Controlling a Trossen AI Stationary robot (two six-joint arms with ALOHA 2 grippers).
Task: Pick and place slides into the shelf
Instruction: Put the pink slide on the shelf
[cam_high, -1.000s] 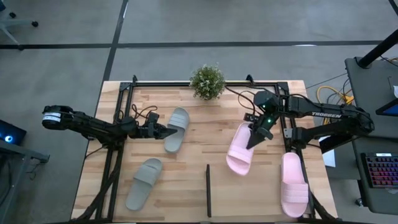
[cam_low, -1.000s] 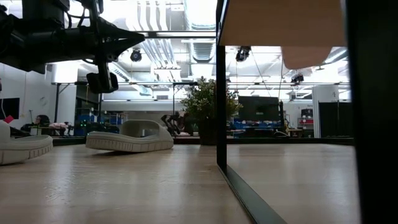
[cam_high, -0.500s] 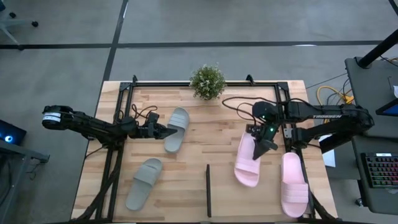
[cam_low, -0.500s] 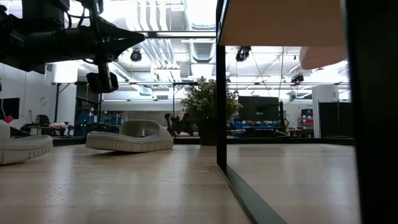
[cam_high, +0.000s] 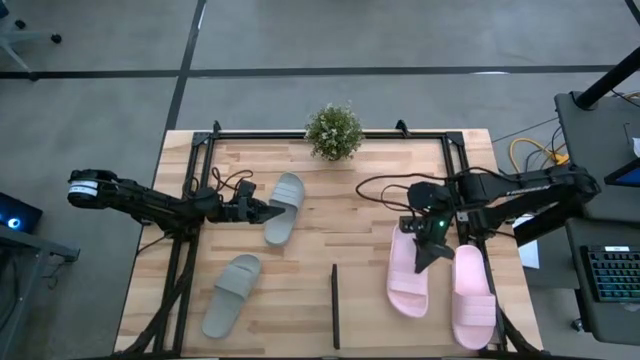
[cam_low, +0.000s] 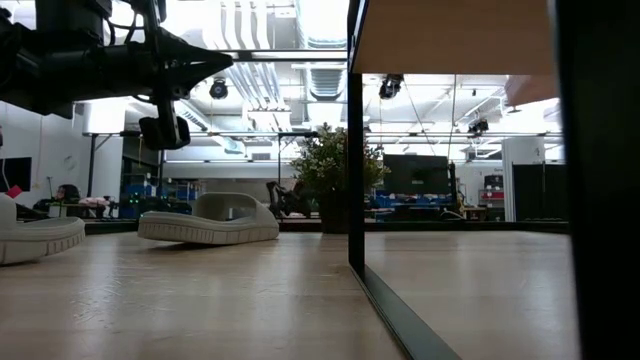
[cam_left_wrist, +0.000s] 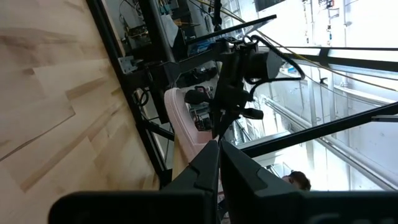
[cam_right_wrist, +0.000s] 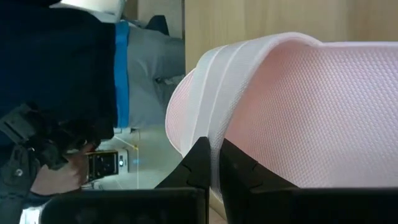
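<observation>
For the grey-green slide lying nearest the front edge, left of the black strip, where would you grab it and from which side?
Grip the strap of the front grey-green slide, coming straight down from above. It lies flat, sole down, angled toward the plant, and the strap arches over the footbed, a raised band the fingers can close across. The left hand is nearer; the right hand holds a pink slide.
</observation>
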